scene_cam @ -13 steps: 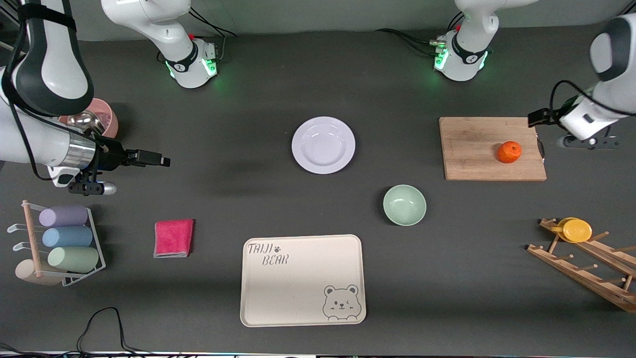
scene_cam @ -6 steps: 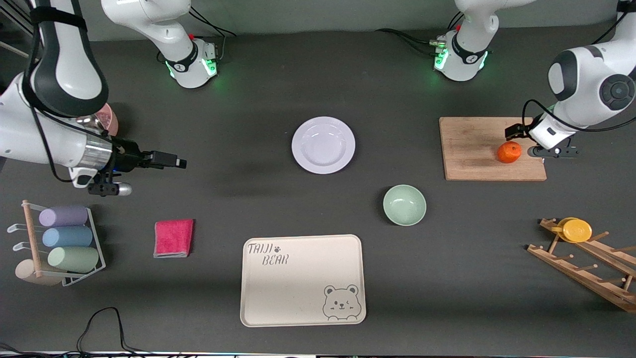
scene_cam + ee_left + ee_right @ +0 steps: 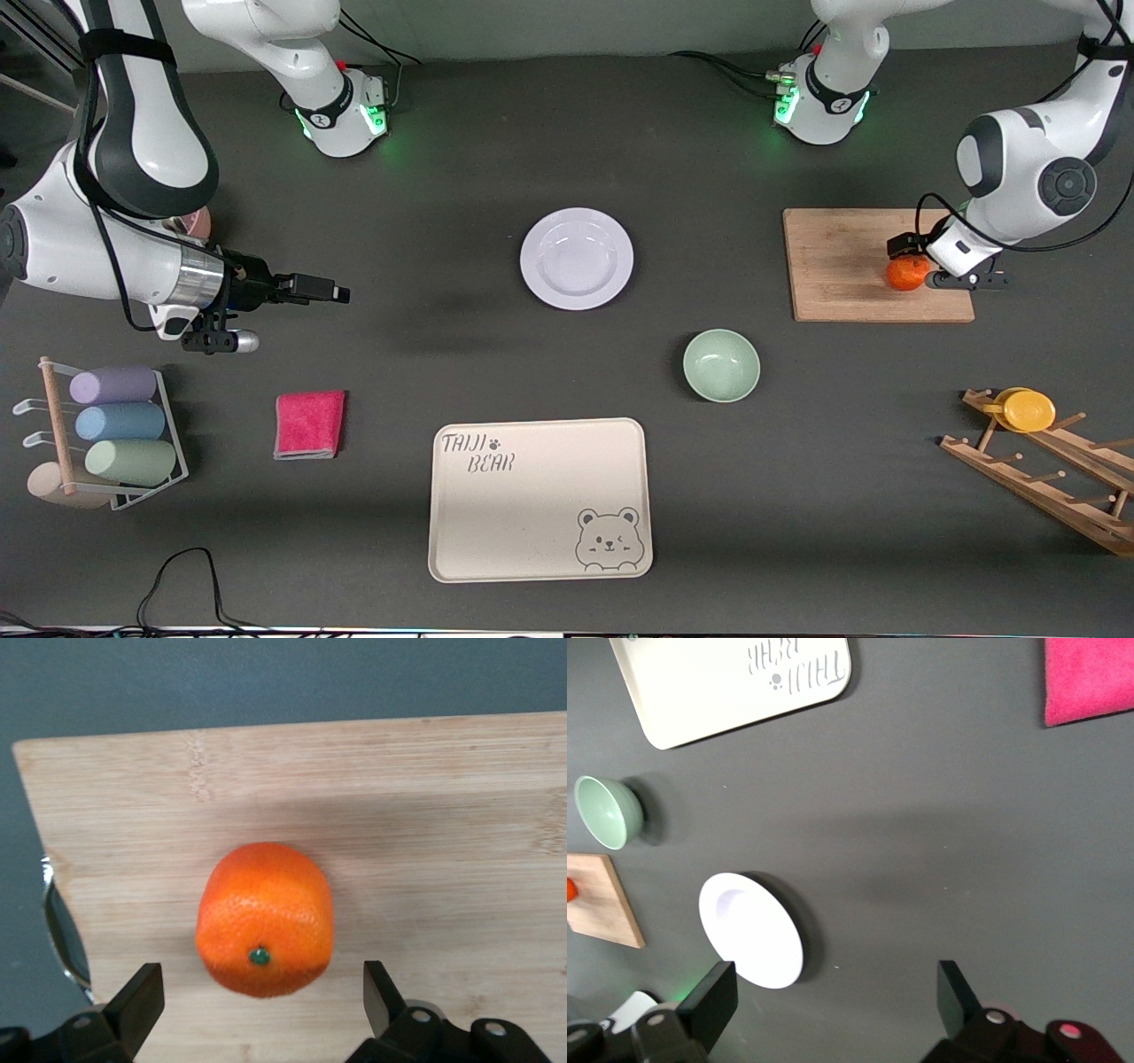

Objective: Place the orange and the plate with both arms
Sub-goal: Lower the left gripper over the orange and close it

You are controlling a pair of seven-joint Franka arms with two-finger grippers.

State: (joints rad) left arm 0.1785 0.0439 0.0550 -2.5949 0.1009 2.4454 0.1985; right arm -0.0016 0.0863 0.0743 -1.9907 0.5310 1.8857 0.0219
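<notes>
The left claw was held wide open just over the orange, which lay between its fingers on the wooden board; descent and closing appeared to be called for next. The right claw, also spread wide, hung over bare counter, well apart from the plate, its forearm stretched level toward it.

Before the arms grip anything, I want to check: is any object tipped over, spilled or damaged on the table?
Nothing stands out. The orange sits whole on the cutting board, the left gripper open around it. The plate lies flat and empty; the right gripper is open.
</notes>
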